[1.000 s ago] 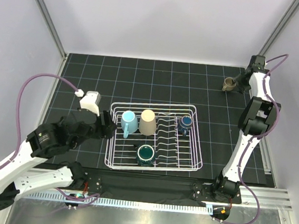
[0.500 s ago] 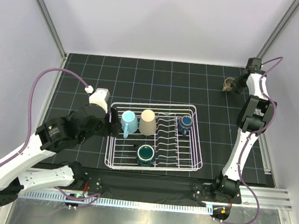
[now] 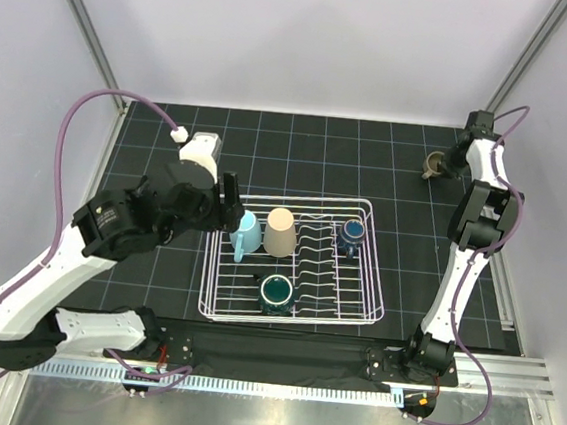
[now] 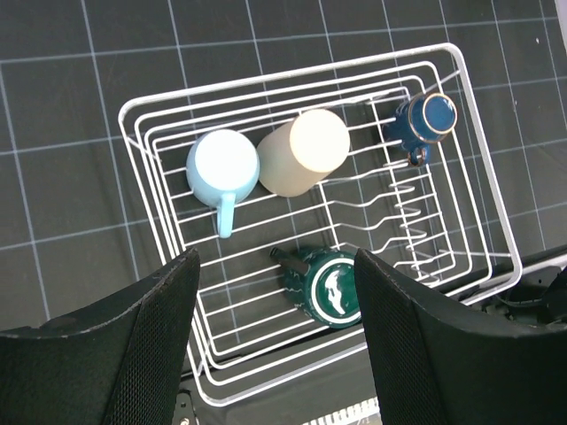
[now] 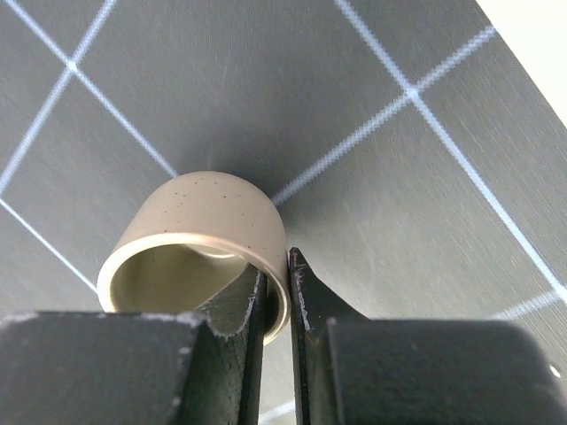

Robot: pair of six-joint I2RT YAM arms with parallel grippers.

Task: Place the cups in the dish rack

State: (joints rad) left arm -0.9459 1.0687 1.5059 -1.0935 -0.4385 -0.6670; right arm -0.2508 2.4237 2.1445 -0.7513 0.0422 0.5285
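Straddling the tan mug (image 5: 205, 220) at its rim, right jaws pinch it.

From the right wrist, we lose the near rim of the tan mug (image 5: 199, 226) behind the right tool (image 5: 276, 266). From above, the mug is small but clear for us to see. The left tool (image 4: 275, 266) hides part of the near edge of the rack (image 4: 443, 204), and the picture's edge cuts off its fingers.

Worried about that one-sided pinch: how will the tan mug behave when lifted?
The tan mug looks rigid, probably ceramic, so it shouldn't flex. The right gripper pinches only one wall, so it may tilt or swing. Its smooth finish might slip.
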